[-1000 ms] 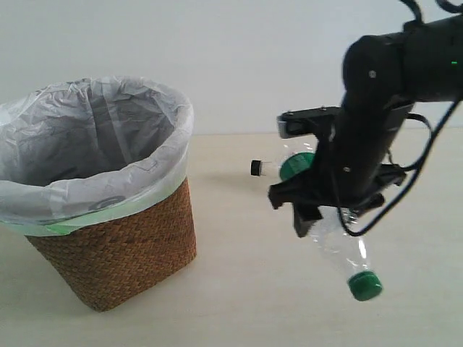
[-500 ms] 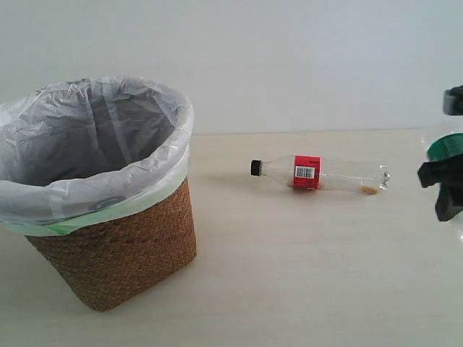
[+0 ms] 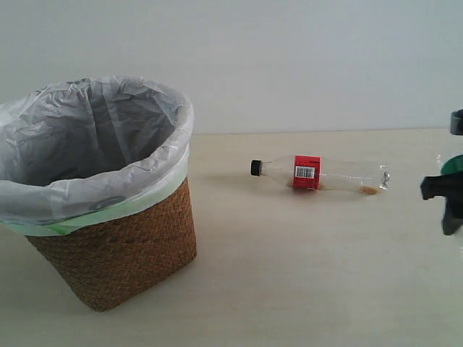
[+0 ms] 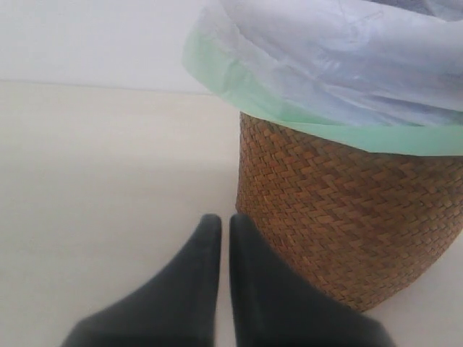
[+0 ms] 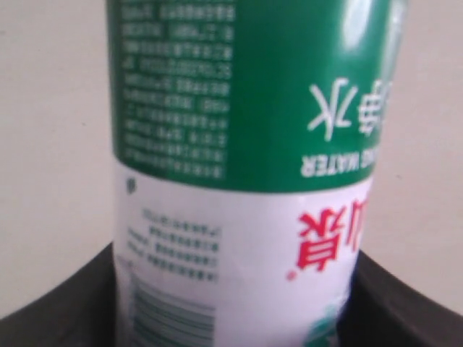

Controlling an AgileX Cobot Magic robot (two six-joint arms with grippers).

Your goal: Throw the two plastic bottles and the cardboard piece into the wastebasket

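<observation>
While the right jaws are pinching the green-label bottle [image 5: 239,181] well apart from the wastebasket [image 3: 116,246], the left jaws are sitting pressed together beside its wall. The step is likely calling for clearing its rim fully before releasing.

left gripper [image 4: 218,225] fingers pressed together | wastebasket [image 4: 347,217] just beside | bag [image 4: 325,65] over rim | table [image 4: 94,181]

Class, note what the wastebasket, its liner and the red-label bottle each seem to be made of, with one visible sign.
Wastebasket: woven wicker or similar fibre, matt brown; herringbone weave shows. Liner: thin plastic film, translucent white-green; crinkled, folded over the rim. Red-label bottle: clear glossy plastic, probably; table shows through it.
</observation>
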